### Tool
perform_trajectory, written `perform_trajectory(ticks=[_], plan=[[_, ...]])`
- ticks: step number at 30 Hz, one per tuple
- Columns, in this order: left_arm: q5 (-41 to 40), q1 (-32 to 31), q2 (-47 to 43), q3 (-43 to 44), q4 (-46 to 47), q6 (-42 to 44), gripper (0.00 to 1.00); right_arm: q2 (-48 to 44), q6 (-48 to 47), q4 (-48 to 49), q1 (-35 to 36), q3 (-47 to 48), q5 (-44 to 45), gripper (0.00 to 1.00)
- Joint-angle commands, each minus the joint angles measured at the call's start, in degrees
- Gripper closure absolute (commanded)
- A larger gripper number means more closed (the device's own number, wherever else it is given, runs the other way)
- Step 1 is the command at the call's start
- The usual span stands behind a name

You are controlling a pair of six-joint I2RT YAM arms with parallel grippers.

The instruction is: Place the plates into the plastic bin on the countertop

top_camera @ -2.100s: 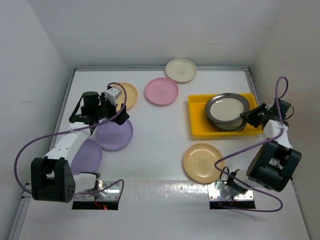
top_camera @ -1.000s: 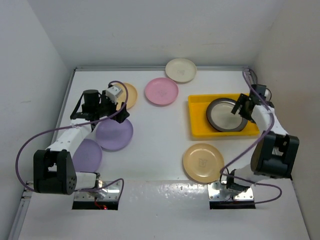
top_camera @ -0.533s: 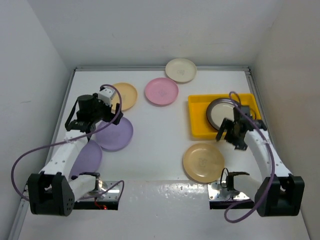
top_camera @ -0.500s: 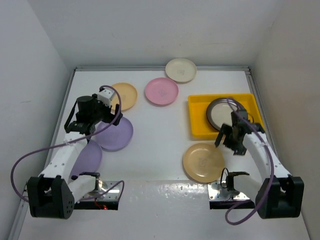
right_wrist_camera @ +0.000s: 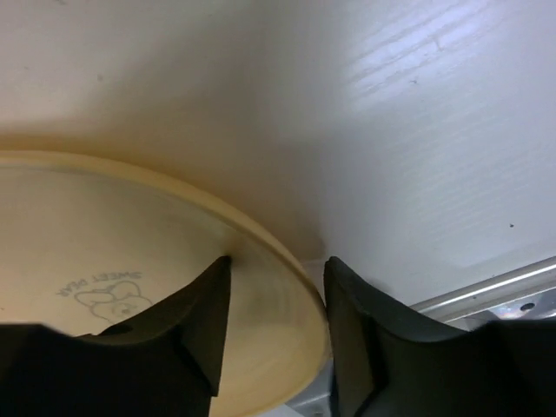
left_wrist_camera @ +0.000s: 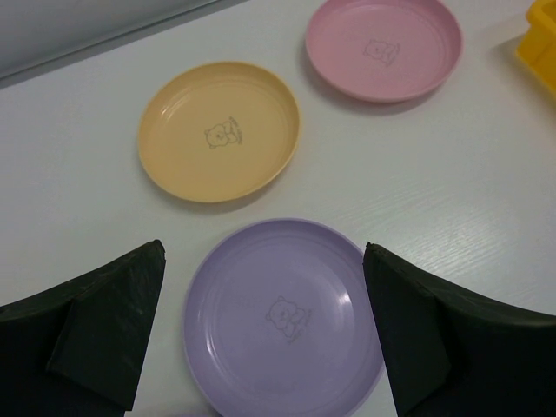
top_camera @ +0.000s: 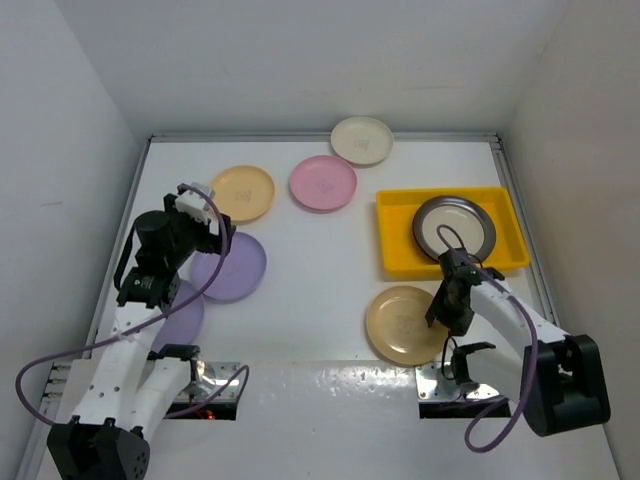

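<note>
A steel-rimmed plate [top_camera: 454,226] with a cream centre lies in the yellow plastic bin [top_camera: 395,260]. My right gripper [top_camera: 438,318] is low at the right edge of the tan plate [top_camera: 402,325]. In the right wrist view it [right_wrist_camera: 278,269] is open, with one finger inside the tan plate's rim [right_wrist_camera: 287,265] and one outside. My left gripper [top_camera: 208,243] hangs wide open and empty above a purple plate [top_camera: 232,268]; the left wrist view shows the gripper [left_wrist_camera: 262,252] and that plate [left_wrist_camera: 282,317]. A second purple plate [top_camera: 170,312] is partly under the arm.
A yellow-orange plate [top_camera: 243,192], a pink plate [top_camera: 322,182] and a cream plate [top_camera: 361,140] lie on the white countertop [top_camera: 320,250] toward the back. The yellow-orange plate [left_wrist_camera: 219,130] and the pink plate [left_wrist_camera: 382,48] also show in the left wrist view. White walls enclose three sides.
My right arm left the steel-rimmed plate in the bin and swung down to the tan plate's right edge. My left arm drew back toward the near left, above the purple plate.
</note>
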Motion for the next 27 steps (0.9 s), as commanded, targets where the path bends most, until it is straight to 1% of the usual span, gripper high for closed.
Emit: perform_trajectory(ticks=[1, 2, 3, 4, 6, 7, 10, 12, 15, 22, 24, 26, 27], plan=[[-1.5, -0.48, -1.86, -0.88, -0.13, -1.81, 0.04, 0.46, 3.36, 4.93, 2.45, -0.02, 4.64, 0.56], [-1.51, -0.48, -1.87, -1.41, -0.13, -1.81, 0.04, 0.45, 3.36, 5.11, 3.49, -0.19, 4.65, 0.62], [-2.12, -0.48, -1.87, -1.41, -0.13, -1.81, 0.04, 0.02, 3.8, 5.2, 3.94, -0.98, 4.47, 0.77], [-2.12, -0.48, -2.39, -1.93, -0.13, -1.81, 0.04, -0.16, 4.06, 5.12, 4.47, -1.16, 4.47, 0.85], [-2.74, -1.0, -2.92, -2.55, -0.13, -1.81, 0.04, -0.69, 4.94, 4.42, 7.44, -1.94, 4.82, 0.98], [-2.74, -1.01, -2.92, -2.55, -0.13, -1.81, 0.04, -1.04, 5.21, 4.5, 9.11, -2.12, 4.91, 1.0], [-3.79, -1.01, -2.92, -3.26, 1.01, -1.28, 0.04, -2.8, 6.69, 4.5, 11.15, -2.39, 7.63, 1.0], [-3.79, -1.54, -2.92, -3.78, 1.53, -0.75, 0.03, -2.63, 6.53, 5.9, 10.71, -1.95, 8.77, 1.0], [-3.79, -1.54, -2.92, -3.78, 1.54, -0.75, 0.03, -1.48, 8.01, 7.13, 9.22, 1.28, 9.91, 1.0], [-4.32, -1.54, -3.44, -4.31, 1.54, -0.23, 0.03, 1.33, 8.81, 11.35, 8.25, 4.11, 9.04, 1.0], [-4.32, -1.54, -3.45, -4.31, 1.54, -0.23, 0.03, 1.77, 7.76, 11.53, 8.51, 4.46, 7.91, 1.0], [-4.85, -1.54, -3.45, -4.31, 1.01, -0.23, 0.03, 0.98, 4.34, 12.14, 10.35, 4.29, 5.89, 1.0], [-4.85, -1.54, -3.45, -4.83, 1.01, 0.3, 0.03, 0.54, -0.37, 12.49, 13.58, 3.77, 4.92, 1.0]])
